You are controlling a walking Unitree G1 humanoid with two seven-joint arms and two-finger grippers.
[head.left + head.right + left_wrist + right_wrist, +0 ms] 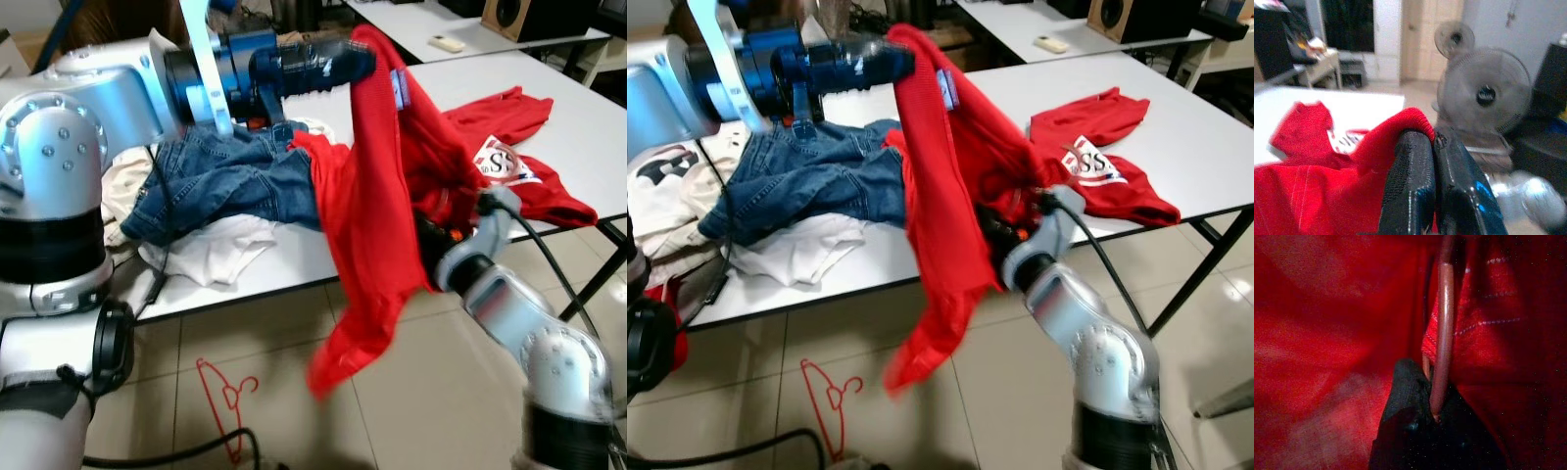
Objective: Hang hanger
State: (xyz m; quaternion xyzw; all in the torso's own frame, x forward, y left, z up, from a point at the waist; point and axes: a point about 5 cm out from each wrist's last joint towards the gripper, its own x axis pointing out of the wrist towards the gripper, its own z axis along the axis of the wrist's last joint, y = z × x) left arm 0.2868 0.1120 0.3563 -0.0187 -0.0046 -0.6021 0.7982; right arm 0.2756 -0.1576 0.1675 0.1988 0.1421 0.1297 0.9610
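My left claw (1432, 142) is up high over the bench (578, 127), its two black fingers pressed together on the edge of a red garment (377, 196), which hangs down from that pinch past the bench edge toward the floor (294, 352). My right claw (1425, 396) is buried inside the same red cloth, down near the bench edge; its fingers are clamped on a reddish-brown hanger (1444, 333), one curved bar of it running up through the folds.

Counting hangers: that one in my right claw, and a second, a thin red wire hanger (223, 403), lying flat on the floor tiles below the bench, well apart from both claws.

Counting clothes: three red pieces, the one I'm holding, a red shirt with a white print (509, 157) spread flat on the bench beside it, and another at the bench's left end. One pair of blue jeans (225, 176) is heaped on the bench under my left arm, with a white garment (211, 250) beneath it spilling toward the edge.

In the left wrist view, two fans (1484, 95) stand blurred in the room beyond.
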